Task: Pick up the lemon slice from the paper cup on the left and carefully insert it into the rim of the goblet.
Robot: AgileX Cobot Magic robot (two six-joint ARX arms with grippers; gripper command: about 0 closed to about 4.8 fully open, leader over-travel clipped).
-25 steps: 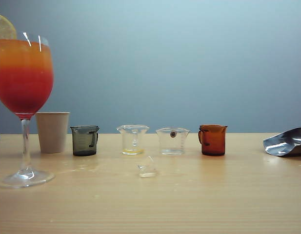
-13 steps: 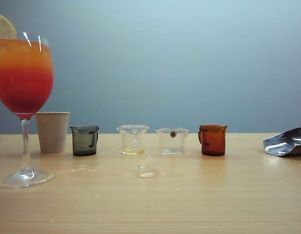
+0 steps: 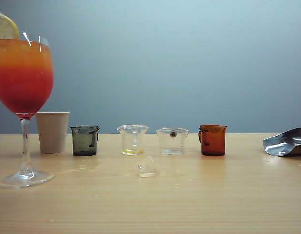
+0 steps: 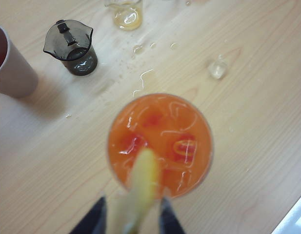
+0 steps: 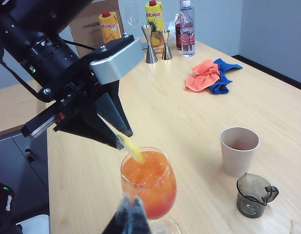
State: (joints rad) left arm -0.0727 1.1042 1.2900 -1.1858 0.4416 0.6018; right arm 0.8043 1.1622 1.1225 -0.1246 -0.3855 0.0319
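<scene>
Left gripper (image 4: 130, 214) sits over the goblet (image 4: 160, 144) rim, slice (image 4: 140, 187) between its fingers; right gripper (image 5: 130, 214) crowds the glass's other side. Table beyond holds the paper cup, beakers, cloths and bottles.

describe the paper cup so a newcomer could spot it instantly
Start from the goblet with the orange-red drink at the table's left end in the exterior view. Just behind its stem, heading the row of small beakers, stands the paper cup. It alone is opaque off-white, tapered and handleless; its neighbour, the dark beaker, is see-through with a handle.

Lemon slice (image 4: 140, 187) yellow between black left gripper (image 4: 131, 217) fingers; goblet (image 3: 23, 78) drink beneath orange-to-red; paper cup (image 3: 52, 131) off-white
</scene>
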